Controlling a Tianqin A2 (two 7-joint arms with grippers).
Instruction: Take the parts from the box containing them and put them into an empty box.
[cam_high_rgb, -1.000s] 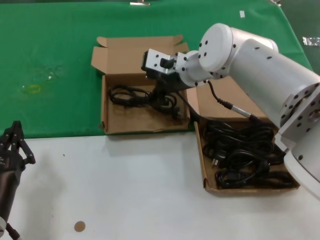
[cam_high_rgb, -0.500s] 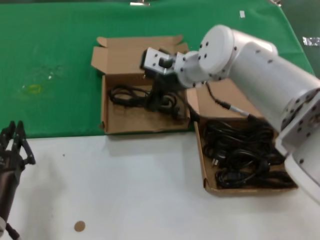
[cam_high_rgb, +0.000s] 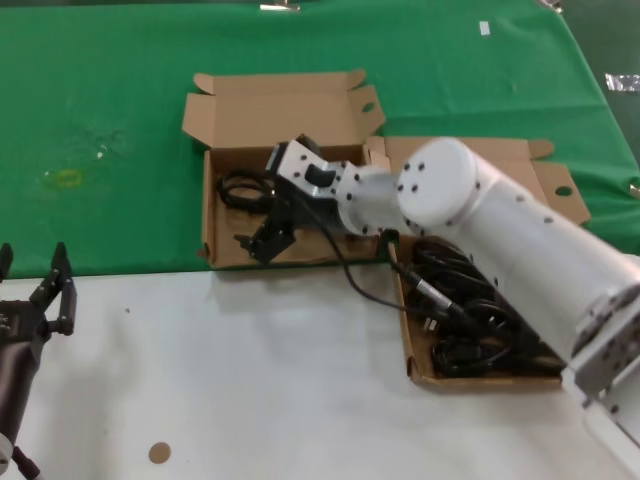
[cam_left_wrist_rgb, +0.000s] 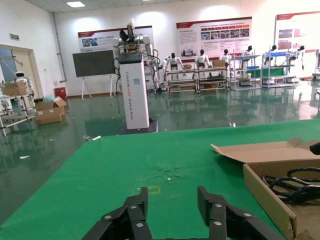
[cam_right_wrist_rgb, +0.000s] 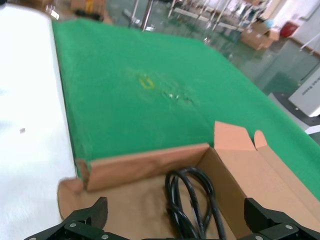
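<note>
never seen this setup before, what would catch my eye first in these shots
The big white right arm sweeps across the head view, its open right gripper over the brown box with the notched lid on the green cloth, where one coiled black cord lies. Beside it, on the robot's right, the second brown box holds a tangled heap of black power cords. The left gripper waits open over the white table.

wall posters (cam_left_wrist_rgb: 214, 36) and white pillar (cam_left_wrist_rgb: 134, 90) bear lettering, none legible
</note>
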